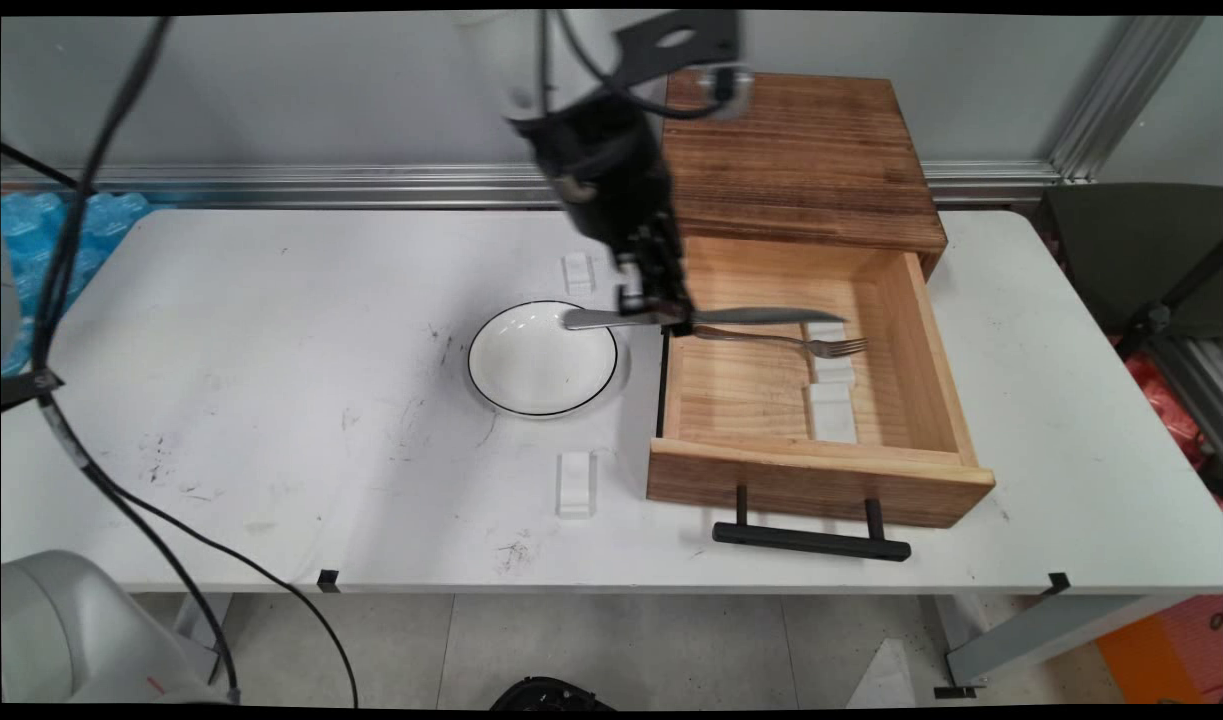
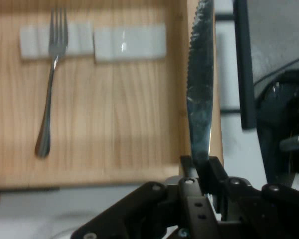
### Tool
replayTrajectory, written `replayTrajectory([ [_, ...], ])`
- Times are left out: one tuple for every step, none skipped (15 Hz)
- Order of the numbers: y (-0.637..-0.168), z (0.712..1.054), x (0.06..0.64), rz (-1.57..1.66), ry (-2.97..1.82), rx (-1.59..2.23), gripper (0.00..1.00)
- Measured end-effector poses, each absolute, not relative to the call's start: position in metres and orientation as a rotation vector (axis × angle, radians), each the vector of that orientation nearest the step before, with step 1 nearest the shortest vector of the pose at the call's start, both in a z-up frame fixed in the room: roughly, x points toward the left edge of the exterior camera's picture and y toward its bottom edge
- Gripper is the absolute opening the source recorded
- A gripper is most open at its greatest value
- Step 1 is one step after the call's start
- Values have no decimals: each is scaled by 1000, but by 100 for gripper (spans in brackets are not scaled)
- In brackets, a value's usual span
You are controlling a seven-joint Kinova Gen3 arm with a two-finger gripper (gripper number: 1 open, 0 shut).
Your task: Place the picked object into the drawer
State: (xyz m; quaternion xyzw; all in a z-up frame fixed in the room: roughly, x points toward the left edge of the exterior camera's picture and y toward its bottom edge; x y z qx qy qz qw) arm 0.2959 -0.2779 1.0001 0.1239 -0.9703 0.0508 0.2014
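Gripper (image 1: 661, 315): we see it clamped on the knife (image 1: 701, 317).
Knife axis: level, blade pointing right over the open drawer (image 1: 821, 470).
Fork (image 1: 786, 340): inside, tines rightward.

The main view looks down from above the near side of the white table (image 1: 271, 400) toward the back wall. The hand view looks along the gripper (image 2: 202, 167), close above the open wooden drawer (image 1: 901, 330). Both views share the drawer and its fork (image 1: 786, 340).

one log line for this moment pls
hand: shut on knife | knife: held level over open drawer | fork: in drawer | plate: left of drawer
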Motion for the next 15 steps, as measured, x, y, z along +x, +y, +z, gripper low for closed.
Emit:
replayTrajectory([
  [-282, 998, 287, 140, -2704, 332, 0],
  [-287, 995, 279, 142, -2698, 320, 0],
  [-293, 992, 268, 146, -2692, 304, 0],
  [-300, 986, 255, 150, -2687, 286, 0],
  [-305, 982, 248, 153, -2685, 276, 0],
  [-308, 979, 243, 154, -2684, 269, 0],
  [-313, 973, 236, 157, -2685, 258, 0],
  [-319, 966, 230, 160, -2690, 247, 0],
  [-324, 958, 224, 161, -2696, 236, 0],
  [-329, 951, 220, 162, -2703, 230, 0],
  [-334, 942, 217, 162, -2712, 226, 0],
  [-338, 932, 215, 160, -2721, 225, 0],
  [-342, 923, 213, 157, -2729, 225, 0],
  [-346, 915, 211, 155, -2734, 223, 0],
  [-350, 907, 209, 153, -2739, 220, 0],
])
